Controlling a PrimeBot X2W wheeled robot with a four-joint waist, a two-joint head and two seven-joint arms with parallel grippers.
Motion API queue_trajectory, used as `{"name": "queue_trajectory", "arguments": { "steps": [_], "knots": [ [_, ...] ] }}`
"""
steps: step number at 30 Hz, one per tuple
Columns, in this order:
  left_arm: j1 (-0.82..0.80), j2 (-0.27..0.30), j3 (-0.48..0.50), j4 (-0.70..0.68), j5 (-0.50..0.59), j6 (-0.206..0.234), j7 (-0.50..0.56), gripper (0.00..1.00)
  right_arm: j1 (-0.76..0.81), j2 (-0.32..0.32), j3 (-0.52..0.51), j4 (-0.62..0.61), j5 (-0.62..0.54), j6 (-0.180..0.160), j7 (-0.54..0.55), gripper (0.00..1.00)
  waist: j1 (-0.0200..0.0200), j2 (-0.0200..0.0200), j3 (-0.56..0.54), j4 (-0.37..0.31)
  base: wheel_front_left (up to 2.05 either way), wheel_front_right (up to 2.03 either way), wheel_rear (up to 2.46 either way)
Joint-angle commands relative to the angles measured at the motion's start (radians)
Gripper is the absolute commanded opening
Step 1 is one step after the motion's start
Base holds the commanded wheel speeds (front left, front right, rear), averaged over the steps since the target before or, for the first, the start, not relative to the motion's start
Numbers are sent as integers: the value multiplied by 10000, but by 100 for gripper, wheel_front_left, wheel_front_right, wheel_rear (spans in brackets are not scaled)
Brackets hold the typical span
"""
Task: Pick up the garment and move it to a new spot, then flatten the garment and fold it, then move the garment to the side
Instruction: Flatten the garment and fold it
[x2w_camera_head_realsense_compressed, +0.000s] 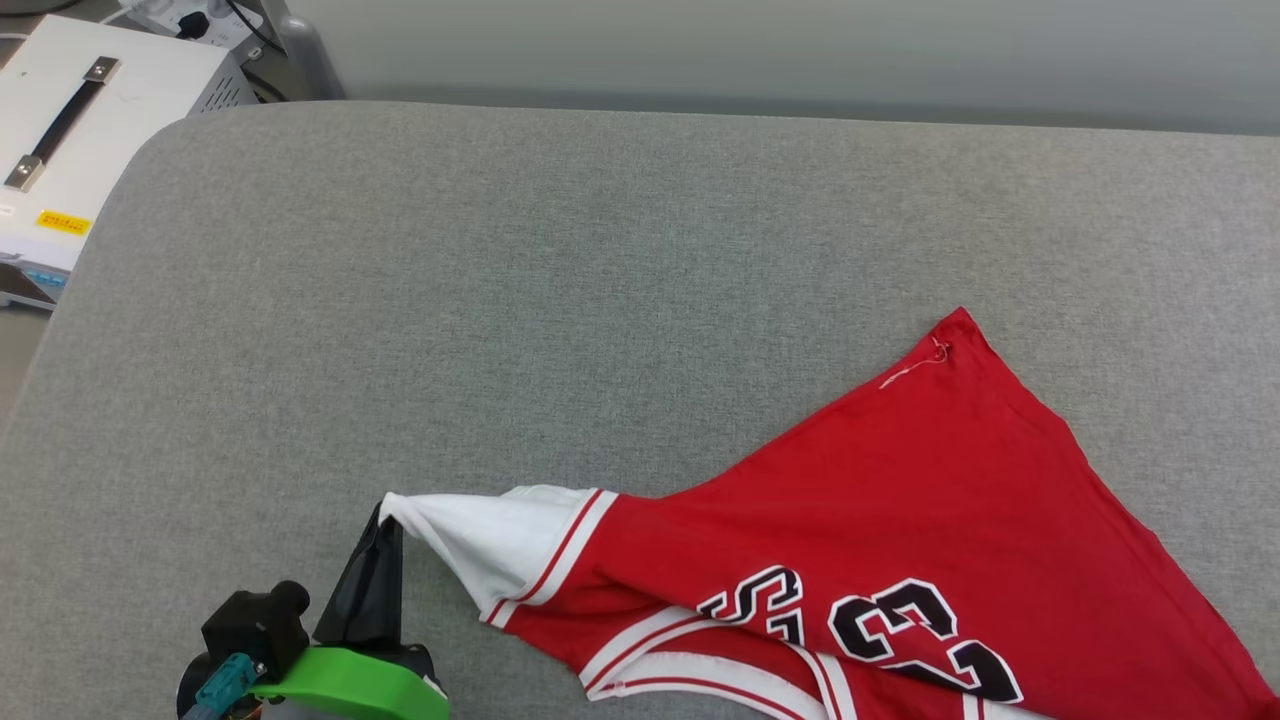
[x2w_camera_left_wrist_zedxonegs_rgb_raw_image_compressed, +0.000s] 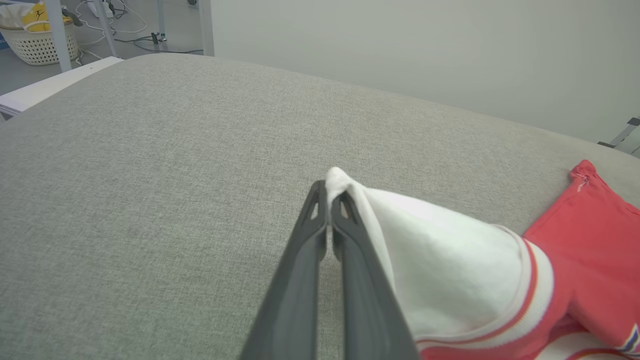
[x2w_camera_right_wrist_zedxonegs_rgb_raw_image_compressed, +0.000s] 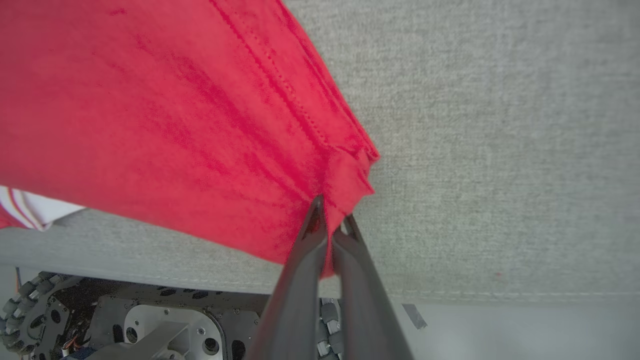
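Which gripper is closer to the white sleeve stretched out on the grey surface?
Left. The left gripper is shut on the tip of the white sleeve. The right gripper pinches a red hem corner of the garment, well away from that sleeve.

Print on garment (x2w_camera_head_realsense_compressed: 900, 500) cut off below

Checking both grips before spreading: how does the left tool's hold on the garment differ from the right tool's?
The left tool pinches the white sleeve tip; the right tool pinches a red hem corner. The left tool's cloth is drawn to a narrow point; the right tool's fans out in creases. Both are shut on the garment.
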Motion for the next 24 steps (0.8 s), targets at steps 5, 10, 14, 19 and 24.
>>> {"name": "queue_trajectory", "arguments": {
  "steps": [5,10,14,19,24],
  "knots": [
    [-32,73,62,53,167,20,-59,0,-600,-192,-460,-860,-374,-9,-85,100,1,-1,-39,-37,0,0,0],
    [-163,64,-5,20,196,9,-59,0,-1669,-661,-630,-1705,-449,-9,-192,100,1,-1,70,69,0,0,0],
    [-359,18,-111,-17,230,-1,-59,0,-2955,-1244,-260,-2162,-506,-9,41,100,1,-1,289,254,0,0,0],
    [-720,-36,-311,-30,280,-14,-59,0,-4883,-1864,1058,-2228,-533,-9,861,100,1,-1,656,562,0,0,0],
    [-1093,-123,-548,-24,311,-24,-59,0,-6851,-2141,2850,-1355,-509,-9,2174,100,1,-1,1017,878,0,0,0]
  ]
}}
